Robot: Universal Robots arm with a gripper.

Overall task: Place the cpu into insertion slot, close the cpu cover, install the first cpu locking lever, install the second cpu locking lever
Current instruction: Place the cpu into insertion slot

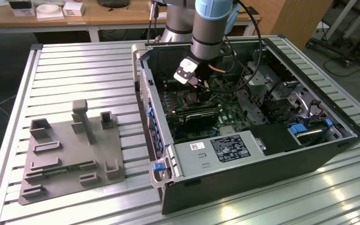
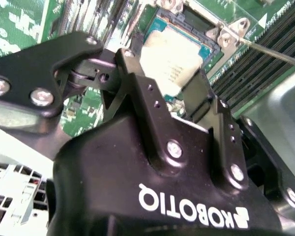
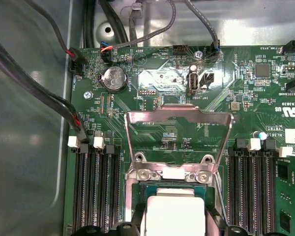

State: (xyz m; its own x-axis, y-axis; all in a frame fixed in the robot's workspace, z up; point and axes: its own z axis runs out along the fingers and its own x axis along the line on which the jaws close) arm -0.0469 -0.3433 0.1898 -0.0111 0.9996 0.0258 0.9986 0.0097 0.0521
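The cpu [image 3: 174, 211], a square chip with a silvery top, lies in the insertion slot [image 2: 184, 17] on the green board; its bright top also shows in the second wrist view [image 2: 169, 61]. My gripper [image 3: 174, 223] straddles it, one black finger against each of two opposite edges [image 2: 167, 73]. The cpu cover [image 3: 179, 116], a thin silvery frame with a square cut-out, stands flipped up from its hinge just beyond the chip. A thin metal locking lever [image 2: 270, 51] runs beside the socket. In the exterior view the gripper [image 1: 189, 77] is down inside the open computer case.
Black memory slots [image 3: 96, 187] flank the socket on both sides. Dark cables [image 3: 39, 83] run along the case wall. A grey box with a white label [image 1: 221, 147] sits at the case's near end. A grey fixture plate [image 1: 71, 154] lies on the slatted table.
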